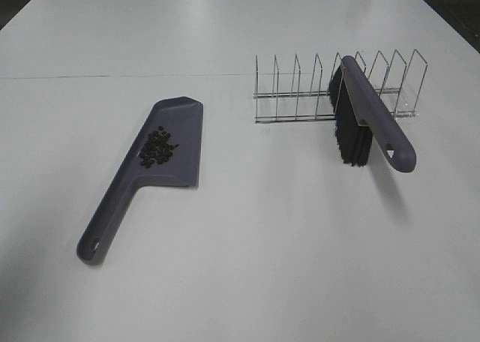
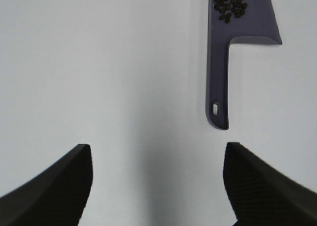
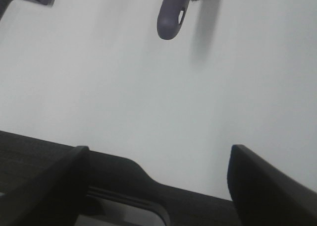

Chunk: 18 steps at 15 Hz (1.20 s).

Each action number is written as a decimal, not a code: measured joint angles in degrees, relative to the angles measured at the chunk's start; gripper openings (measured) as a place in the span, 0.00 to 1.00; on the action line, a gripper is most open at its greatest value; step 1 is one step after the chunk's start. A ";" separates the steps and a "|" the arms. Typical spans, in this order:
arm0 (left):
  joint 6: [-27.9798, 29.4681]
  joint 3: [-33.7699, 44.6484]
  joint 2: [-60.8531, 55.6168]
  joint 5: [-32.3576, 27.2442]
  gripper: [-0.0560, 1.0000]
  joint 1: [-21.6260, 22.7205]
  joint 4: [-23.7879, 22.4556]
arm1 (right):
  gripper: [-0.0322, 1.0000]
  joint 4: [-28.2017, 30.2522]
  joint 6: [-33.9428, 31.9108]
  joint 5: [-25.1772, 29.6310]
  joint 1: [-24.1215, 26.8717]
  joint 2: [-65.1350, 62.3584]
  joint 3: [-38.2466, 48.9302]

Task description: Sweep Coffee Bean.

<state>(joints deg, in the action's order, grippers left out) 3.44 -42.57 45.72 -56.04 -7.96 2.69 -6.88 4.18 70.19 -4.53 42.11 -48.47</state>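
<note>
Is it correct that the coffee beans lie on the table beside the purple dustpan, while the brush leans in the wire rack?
Not quite. The coffee beans lie on the purple dustpan itself, not on the table beside it; the exterior high view shows this clearly. The brush does lean in the wire rack.

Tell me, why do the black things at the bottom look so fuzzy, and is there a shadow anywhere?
Left wrist view: the left tool's fingers sit too near the lens, so they blur, while the dustpan and beans stay sharp. Right wrist view: the brush handle throws a soft shadow on the table. High view: the same shadow falls under the brush.
</note>
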 joint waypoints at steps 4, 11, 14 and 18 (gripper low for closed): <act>0.00 7.73 -18.51 -0.52 0.69 0.00 -0.06 | 0.69 1.20 0.29 0.06 0.00 -16.27 6.19; 0.17 12.32 -39.59 -5.61 0.69 0.00 -1.60 | 0.69 2.12 1.89 -0.17 0.00 -39.19 17.19; 0.17 12.78 -45.49 -5.61 0.69 0.00 -2.06 | 0.69 2.12 1.95 -2.41 0.00 -42.40 20.45; 0.17 12.78 -46.07 -5.61 0.69 0.00 -1.95 | 0.69 2.12 1.95 -6.19 0.00 -42.40 22.06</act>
<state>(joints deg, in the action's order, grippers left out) 3.61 -29.79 -0.34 -61.65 -7.96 0.74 -4.76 6.13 64.00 -4.53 -0.29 -26.41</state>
